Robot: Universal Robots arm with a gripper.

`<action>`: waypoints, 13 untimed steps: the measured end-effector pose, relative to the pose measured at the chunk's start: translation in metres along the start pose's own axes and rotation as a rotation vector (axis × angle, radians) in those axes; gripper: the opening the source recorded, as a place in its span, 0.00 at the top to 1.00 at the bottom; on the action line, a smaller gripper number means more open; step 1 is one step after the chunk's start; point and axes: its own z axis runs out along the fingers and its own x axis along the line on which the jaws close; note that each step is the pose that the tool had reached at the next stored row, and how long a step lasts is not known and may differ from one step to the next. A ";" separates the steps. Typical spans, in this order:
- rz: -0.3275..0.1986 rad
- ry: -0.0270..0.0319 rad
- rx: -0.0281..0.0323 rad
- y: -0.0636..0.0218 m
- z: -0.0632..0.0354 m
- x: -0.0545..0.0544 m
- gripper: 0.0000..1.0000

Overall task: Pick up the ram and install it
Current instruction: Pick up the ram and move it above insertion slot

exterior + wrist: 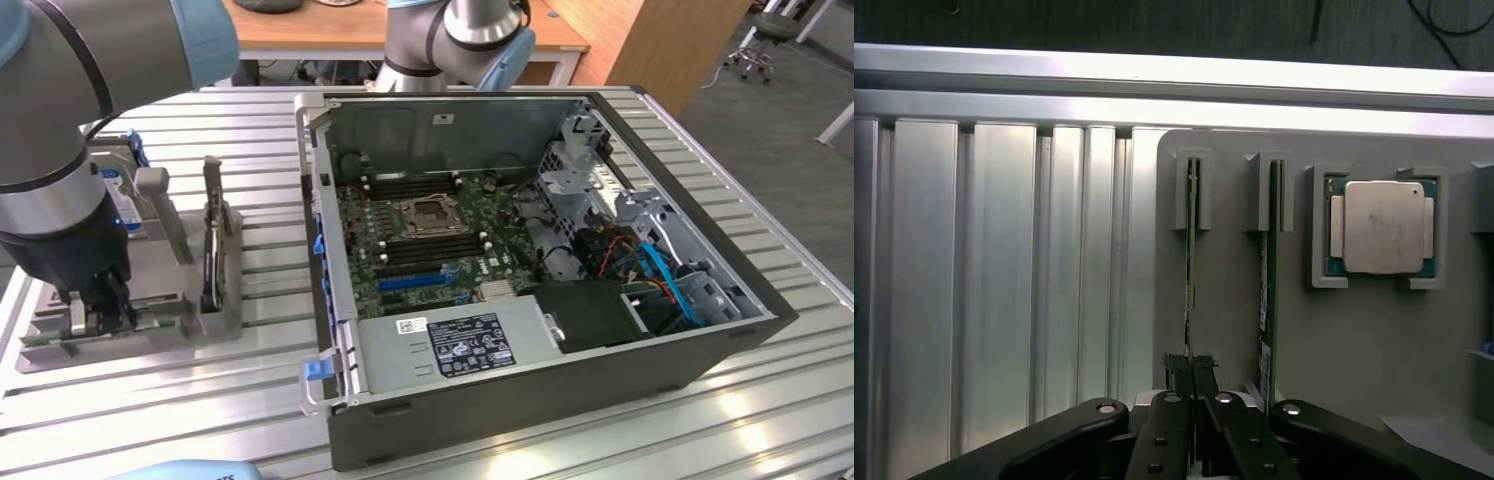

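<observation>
Gripping stage: ram [1191, 250] is being pinched in its holder [1354, 340] by the gripper [1192, 385]. Lift and install appear outstanding.

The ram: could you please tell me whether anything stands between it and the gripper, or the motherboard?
Nothing between them: the gripper is shut on the ram in the gray holder. The other green stick stands apart in the next slot. Toward the motherboard, the case's side wall rises between.
</observation>
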 end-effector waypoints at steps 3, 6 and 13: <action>0.000 0.0000 0.0000 0.0003 -0.0048 0.000 0.88; 0.000 0.0000 0.0000 0.0005 -0.0093 0.000 0.88; 0.000 0.0000 0.0000 0.0011 -0.0210 0.000 0.88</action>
